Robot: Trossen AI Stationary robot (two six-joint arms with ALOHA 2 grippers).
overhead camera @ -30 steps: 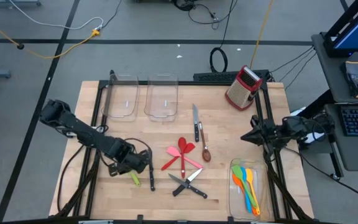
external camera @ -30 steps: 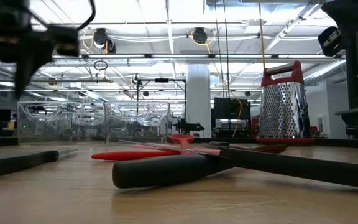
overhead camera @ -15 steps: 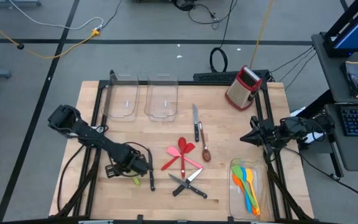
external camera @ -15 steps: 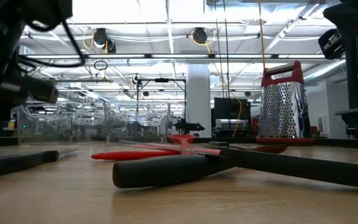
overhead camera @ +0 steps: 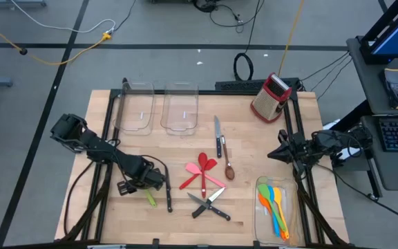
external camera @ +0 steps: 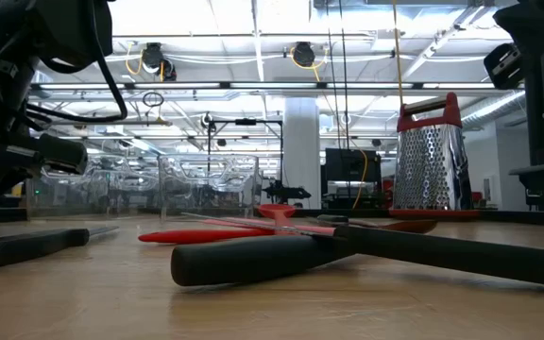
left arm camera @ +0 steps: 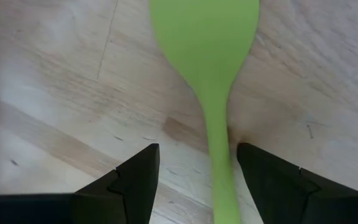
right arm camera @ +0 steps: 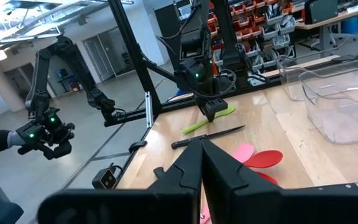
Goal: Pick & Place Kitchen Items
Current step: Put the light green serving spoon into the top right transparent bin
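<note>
The biggest risk is at the left gripper (overhead camera: pixel 149 189), low left of centre in the high view: its fingers stand wide apart on either side of the green spatula (left arm camera: pixel 211 74), holding nothing, and the handle lies much nearer one finger, so I judge that closing could push it sideways or roll it out. A smaller risk is the black-handled knife (overhead camera: pixel 168 194) just beside it, which a finger may knock. The right gripper (overhead camera: pixel 276 153) waits fully closed and empty at the right edge. The wooden table (overhead camera: pixel 254 138) carries two clear bins (overhead camera: pixel 159 111) at the top. Behind is a bright workshop with ceiling lights.
</note>
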